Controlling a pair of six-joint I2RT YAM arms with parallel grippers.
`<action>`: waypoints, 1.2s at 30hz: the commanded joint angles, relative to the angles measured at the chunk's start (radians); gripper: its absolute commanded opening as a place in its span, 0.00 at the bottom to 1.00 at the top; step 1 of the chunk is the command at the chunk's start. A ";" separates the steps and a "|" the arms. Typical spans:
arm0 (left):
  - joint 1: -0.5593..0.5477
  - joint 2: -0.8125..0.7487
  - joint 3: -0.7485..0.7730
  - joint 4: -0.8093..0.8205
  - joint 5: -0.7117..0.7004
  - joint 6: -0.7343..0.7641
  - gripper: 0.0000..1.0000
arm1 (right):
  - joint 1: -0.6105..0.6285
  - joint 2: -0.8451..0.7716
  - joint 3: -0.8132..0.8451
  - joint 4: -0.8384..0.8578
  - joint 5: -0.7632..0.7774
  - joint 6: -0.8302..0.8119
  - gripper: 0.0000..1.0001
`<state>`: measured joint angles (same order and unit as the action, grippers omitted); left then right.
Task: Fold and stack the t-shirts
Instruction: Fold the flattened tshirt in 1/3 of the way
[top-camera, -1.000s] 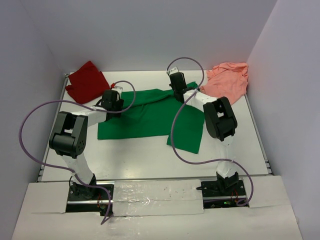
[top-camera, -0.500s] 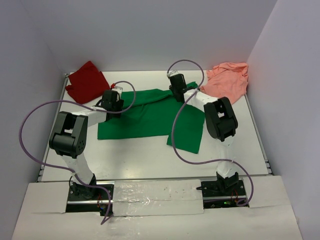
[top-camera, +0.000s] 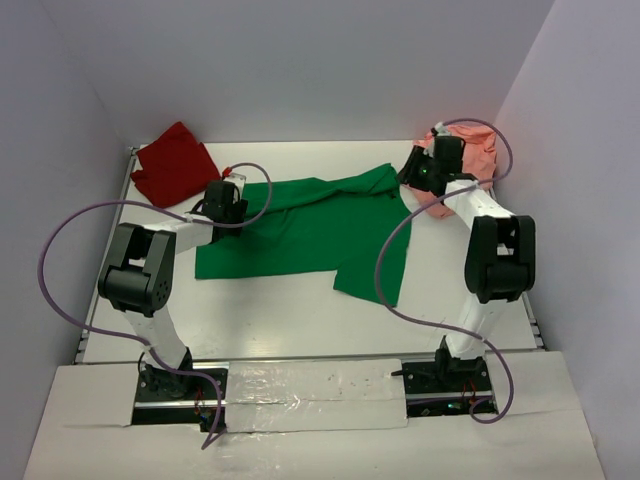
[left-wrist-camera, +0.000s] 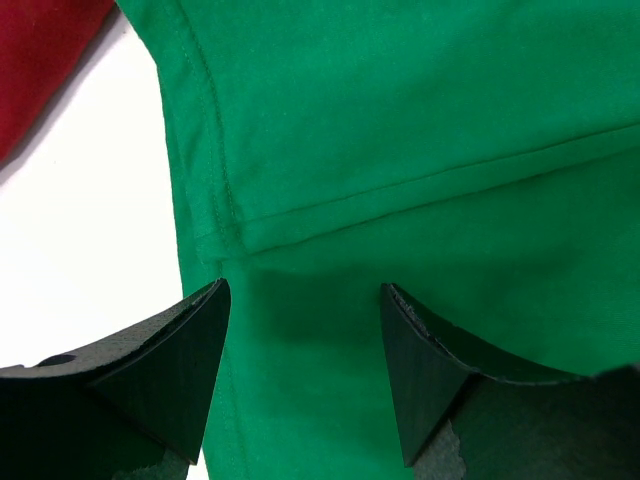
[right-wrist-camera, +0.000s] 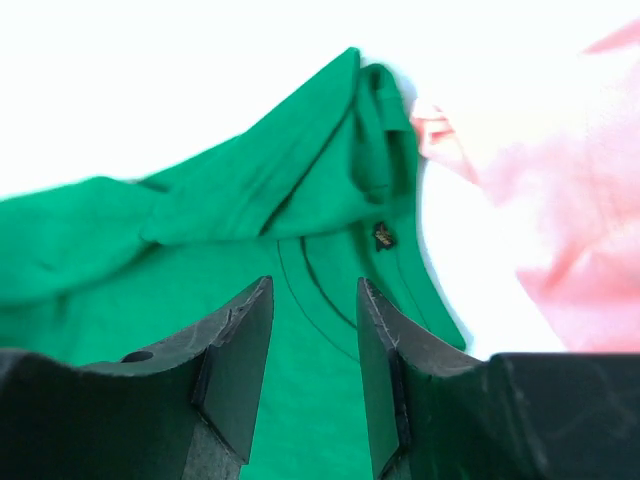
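Down at six o'clock, the two arm bases sit on the near edge of the white table (top-camera: 300, 325). Moving up to the centre, the green t-shirt (top-camera: 300, 240) lies spread out flat, one flap hanging toward five o'clock. At nine o'clock on that shirt is the left gripper (left-wrist-camera: 303, 290), low over the cloth with its jaws wide apart and nothing pinched. A stitched hem runs across just beyond its fingertips. Out toward two o'clock, the right gripper (right-wrist-camera: 315, 282) hangs over the shirt's far right corner. Its jaws are parted with a clear gap and carry nothing, and the neckline (right-wrist-camera: 300, 275) and a bunched fold lie right ahead. Farthest back, the dark red t-shirt (top-camera: 172, 165) is folded at eleven o'clock, close to the green edge. The salmon pink t-shirt (top-camera: 470, 150) is heaped at one o'clock, hard beside the green corner; I can't tell if they touch.
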<state>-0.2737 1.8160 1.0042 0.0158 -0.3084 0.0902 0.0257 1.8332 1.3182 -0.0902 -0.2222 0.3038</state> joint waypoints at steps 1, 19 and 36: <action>-0.007 -0.037 -0.003 0.049 0.006 0.003 0.71 | -0.015 -0.012 -0.053 0.084 -0.218 0.169 0.46; -0.010 -0.027 0.005 0.046 0.009 0.013 0.70 | -0.064 0.259 -0.066 0.397 -0.503 0.526 0.42; -0.024 0.011 0.028 0.046 0.003 0.016 0.70 | -0.050 0.405 0.117 0.392 -0.520 0.566 0.38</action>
<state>-0.2886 1.8168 1.0046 0.0196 -0.3080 0.0948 -0.0319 2.2272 1.3655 0.2958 -0.7273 0.8677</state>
